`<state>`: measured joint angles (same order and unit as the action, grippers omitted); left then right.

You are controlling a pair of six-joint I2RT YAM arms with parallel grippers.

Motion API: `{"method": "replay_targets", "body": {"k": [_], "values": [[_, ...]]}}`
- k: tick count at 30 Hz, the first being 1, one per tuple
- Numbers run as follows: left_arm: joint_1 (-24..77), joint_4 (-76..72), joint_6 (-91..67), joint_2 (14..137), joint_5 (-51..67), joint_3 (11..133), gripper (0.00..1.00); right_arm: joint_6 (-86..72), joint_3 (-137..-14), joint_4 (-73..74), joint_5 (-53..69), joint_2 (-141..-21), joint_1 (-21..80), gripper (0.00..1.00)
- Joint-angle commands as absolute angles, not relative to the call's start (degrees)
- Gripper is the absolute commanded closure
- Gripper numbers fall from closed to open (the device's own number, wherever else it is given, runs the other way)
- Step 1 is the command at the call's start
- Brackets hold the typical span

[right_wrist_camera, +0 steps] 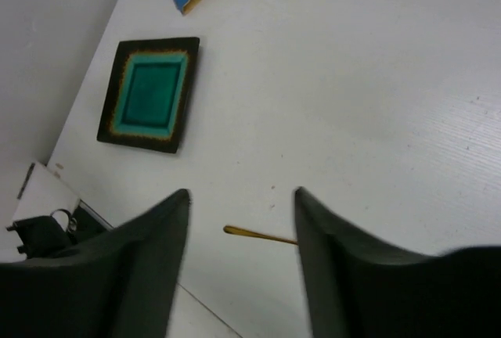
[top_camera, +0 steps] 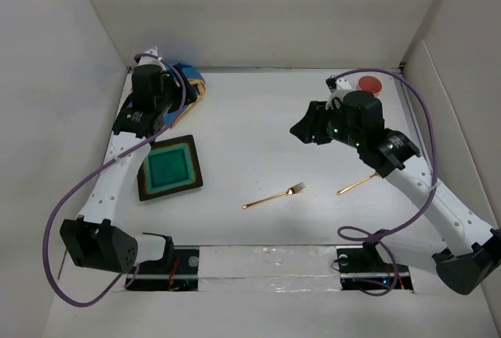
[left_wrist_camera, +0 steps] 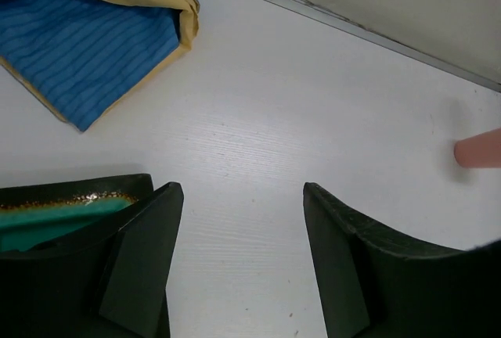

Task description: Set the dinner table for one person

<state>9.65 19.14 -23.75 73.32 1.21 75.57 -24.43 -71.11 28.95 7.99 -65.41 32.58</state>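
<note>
Counter [top_camera: 250,119]: white, walled by panels, silver tape on near edge, under both arms.
Count: 1 plate [top_camera: 169,168], square, teal, near left edge. 1 fork [top_camera: 274,195], gold, mid-counter toward near edge. 1 more gold utensil [top_camera: 356,185] right of it, far end hidden under right arm. 1 blue cloth [top_camera: 192,81] in far-left corner. 1 red cup [top_camera: 369,84] in far-right corner.
Left tool [left_wrist_camera: 239,197]: spread, empty, above cloth.
Right tool [right_wrist_camera: 243,197]: spread, empty, above bare counter.

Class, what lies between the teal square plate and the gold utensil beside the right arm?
A gold fork on the white table, in the top external view.
</note>
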Motion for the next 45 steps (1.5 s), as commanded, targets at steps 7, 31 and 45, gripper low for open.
{"method": "replay_targets", "body": {"k": [7, 31, 45], "values": [[9.6, 24.9, -27.3, 76.1, -12.6, 81.0, 0.96, -24.9, -65.6, 24.7, 16.3, -62.4, 31.7, 1.0], [-7.6, 19.4, -37.3, 110.0, -1.8, 84.6, 0.63, -24.8, -68.4, 28.3, 13.2, -62.9, 31.7, 1.0], [-6.4, 16.6, -39.2, 119.2, -0.7, 87.8, 0.65, -24.3, -71.2, 29.4, 13.0, -67.2, 32.3, 1.0]]}}
